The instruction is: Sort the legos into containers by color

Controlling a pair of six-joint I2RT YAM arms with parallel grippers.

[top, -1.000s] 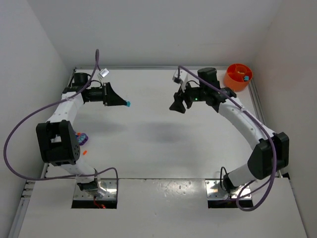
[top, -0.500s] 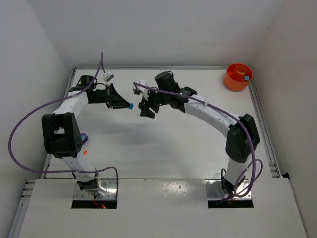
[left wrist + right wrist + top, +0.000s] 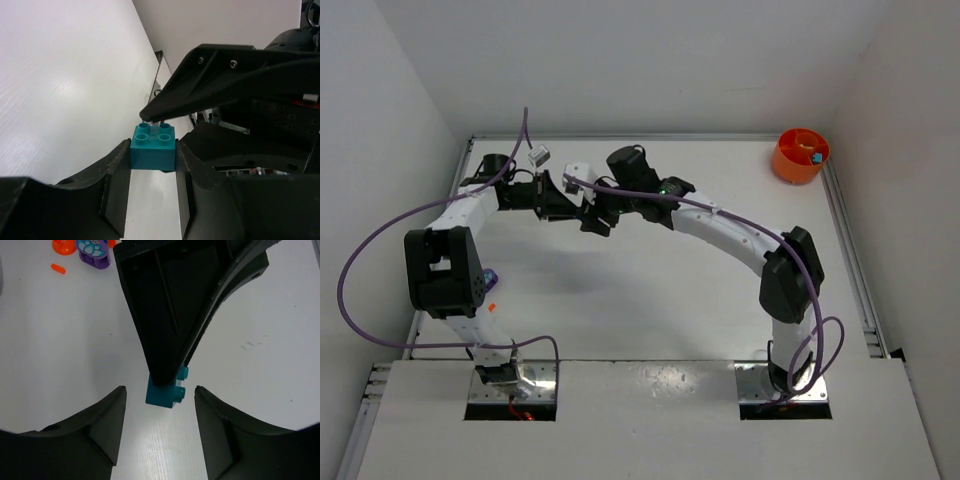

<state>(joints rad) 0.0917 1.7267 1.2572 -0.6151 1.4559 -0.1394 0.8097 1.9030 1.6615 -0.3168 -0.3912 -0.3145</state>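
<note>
My left gripper (image 3: 153, 156) is shut on a cyan lego (image 3: 153, 148), pinched by its two sides at the fingertips with the studs up. In the right wrist view the same cyan lego (image 3: 165, 392) sticks out below the left gripper's black fingers (image 3: 170, 315). My right gripper (image 3: 160, 389) is open, one finger on each side of the brick and clear of it. From above, the two grippers meet tip to tip at the back left, left gripper (image 3: 563, 207), right gripper (image 3: 592, 216), and the brick is hidden there. The orange container (image 3: 801, 155) stands at the back right.
A small cyan piece (image 3: 816, 157) lies inside the orange tub. A purple lego (image 3: 488, 277) and an orange bit (image 3: 491, 308) lie beside the left arm's base. The right wrist view shows the purple piece (image 3: 93, 251), an orange piece (image 3: 63, 246) and an orange chip (image 3: 58, 268).
The right arm has swung left from near the orange tub to the left gripper's tip, and its fingers now straddle the cyan lego. The left gripper shifted slightly, still holding the brick.
</note>
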